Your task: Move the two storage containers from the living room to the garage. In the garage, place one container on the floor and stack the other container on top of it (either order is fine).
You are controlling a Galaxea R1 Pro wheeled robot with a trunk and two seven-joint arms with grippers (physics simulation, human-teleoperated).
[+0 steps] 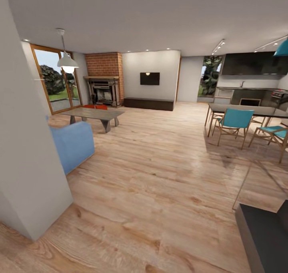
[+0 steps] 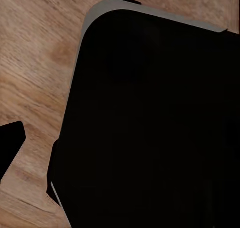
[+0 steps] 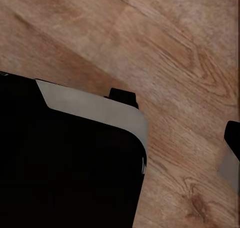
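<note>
**Red bins half hidden behind the coffee table**

We look from the head camera across the living room's light plank floor [image 1: 160,177] toward the brick fireplace [image 1: 105,87]. The storage containers [image 1: 95,106] show only as a low red-orange sliver on the floor behind the grey coffee table [image 1: 93,114], in front of the hearth; we cannot tell whether we see 1 bin or 2, since the tabletop cuts off most of them. A white wall corner [image 1: 28,153] blocks the near left, and a blue sofa [image 1: 74,143] pokes out from behind it. At right, 2 teal chairs [image 1: 234,123] stand at a dark dining table [image 1: 248,110], cropped by the frame edge.

Both wrist cameras point down at wood planks, with the robot's black, grey-rimmed base [image 2: 150,128] covering much of each picture. Dark slivers sit at the edges, too little for us to tell how either arm's jaws stand.
</note>
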